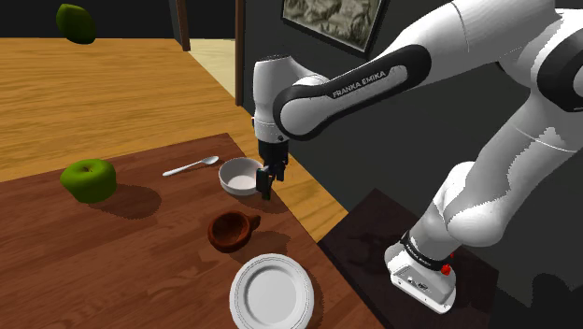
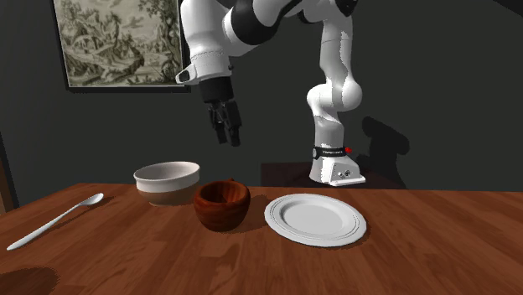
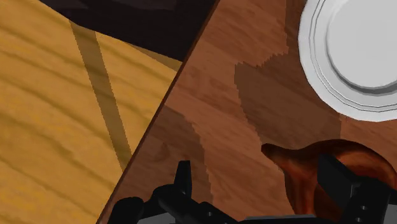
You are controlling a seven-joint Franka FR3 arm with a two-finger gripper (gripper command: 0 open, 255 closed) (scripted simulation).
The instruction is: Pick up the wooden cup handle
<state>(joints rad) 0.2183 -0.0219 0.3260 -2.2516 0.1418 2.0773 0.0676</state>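
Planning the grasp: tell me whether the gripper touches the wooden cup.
Apart. The second exterior view shows the gripper hanging above the cup, a clear gap between them.

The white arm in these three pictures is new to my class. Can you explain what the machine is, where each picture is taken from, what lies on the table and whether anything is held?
It is a robot arm on a stand, ending in a black two-fingered hand. One picture looks down from beside the stand, one faces the arm across the table, one looks along the hand. On the table lie a brown wooden cup, a white bowl, a spoon, a plate and a green apple. The hand hangs open above the table near the cup, holding nothing.
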